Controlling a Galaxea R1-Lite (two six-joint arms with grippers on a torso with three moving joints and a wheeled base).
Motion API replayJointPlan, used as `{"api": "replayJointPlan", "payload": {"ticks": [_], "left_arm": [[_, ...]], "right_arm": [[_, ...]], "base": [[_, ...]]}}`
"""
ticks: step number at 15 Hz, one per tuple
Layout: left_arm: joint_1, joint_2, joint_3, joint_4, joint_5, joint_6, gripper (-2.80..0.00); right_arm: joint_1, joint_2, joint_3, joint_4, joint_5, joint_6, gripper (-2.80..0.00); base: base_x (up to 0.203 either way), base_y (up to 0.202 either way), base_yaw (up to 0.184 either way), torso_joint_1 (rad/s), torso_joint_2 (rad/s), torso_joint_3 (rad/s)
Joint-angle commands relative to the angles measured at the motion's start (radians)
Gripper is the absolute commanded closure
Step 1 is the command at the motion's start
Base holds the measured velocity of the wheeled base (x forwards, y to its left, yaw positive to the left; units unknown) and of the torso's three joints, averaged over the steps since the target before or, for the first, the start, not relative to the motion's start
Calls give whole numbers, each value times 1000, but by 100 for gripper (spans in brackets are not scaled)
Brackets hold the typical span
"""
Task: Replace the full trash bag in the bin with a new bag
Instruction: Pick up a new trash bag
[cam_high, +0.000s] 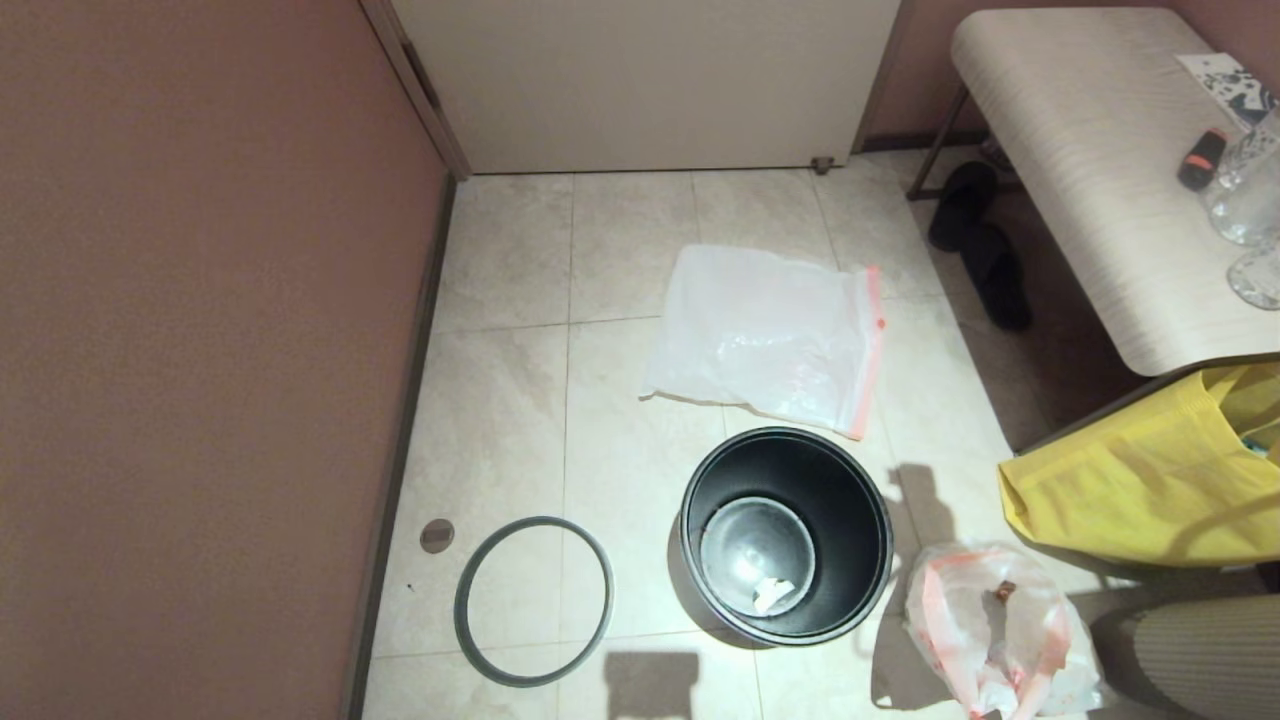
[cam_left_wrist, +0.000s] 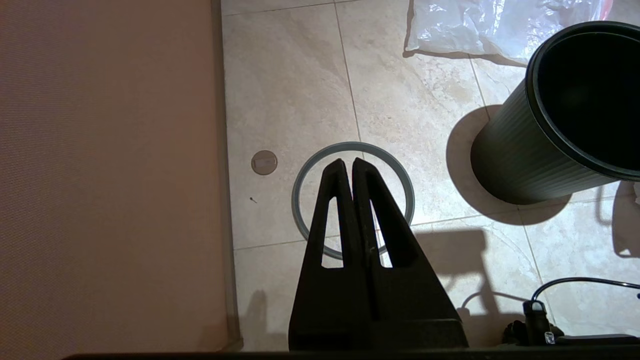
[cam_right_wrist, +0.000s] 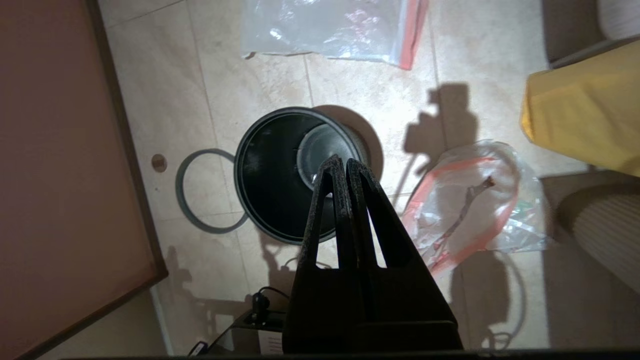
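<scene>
The black bin (cam_high: 790, 535) (cam_left_wrist: 565, 115) (cam_right_wrist: 280, 175) stands upright on the tiled floor with no bag in it and a small white scrap on its bottom. Its grey hoop rim (cam_high: 533, 600) (cam_left_wrist: 353, 197) (cam_right_wrist: 200, 192) lies flat on the floor to its left. The full trash bag (cam_high: 1000, 630) (cam_right_wrist: 475, 200) sits lumpy on the floor to the bin's right. The new bag (cam_high: 770, 335) (cam_right_wrist: 340, 27) (cam_left_wrist: 500, 25) lies spread flat beyond the bin. My right gripper (cam_right_wrist: 340, 161) hangs high over the bin's near edge, shut and empty. My left gripper (cam_left_wrist: 348, 162) is shut, empty, above the hoop.
A brown wall (cam_high: 200, 350) runs along the left. A yellow cloth tote (cam_high: 1150, 480) stands at the right under a pale bench (cam_high: 1100, 180) carrying glasses. Dark slippers (cam_high: 980, 250) lie by the bench leg. A white door (cam_high: 650, 80) closes the far end. A round floor plug (cam_high: 437, 536) sits near the wall.
</scene>
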Motion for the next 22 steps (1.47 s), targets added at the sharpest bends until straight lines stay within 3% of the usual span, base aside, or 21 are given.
{"api": "replayJointPlan", "payload": {"ticks": [1,4,22], "left_arm": [[0,1,0,0,0,0,0],[0,1,0,0,0,0,0],[0,1,0,0,0,-9,0]], "right_arm": [[8,5,-70,50,-54,2,0],[10,1,-72,75,-100,2,0],[13,-77,11,73,-90,-8,0]], "base": [[0,0,0,0,0,0],[0,0,0,0,0,0],[0,0,0,0,0,0]]}}
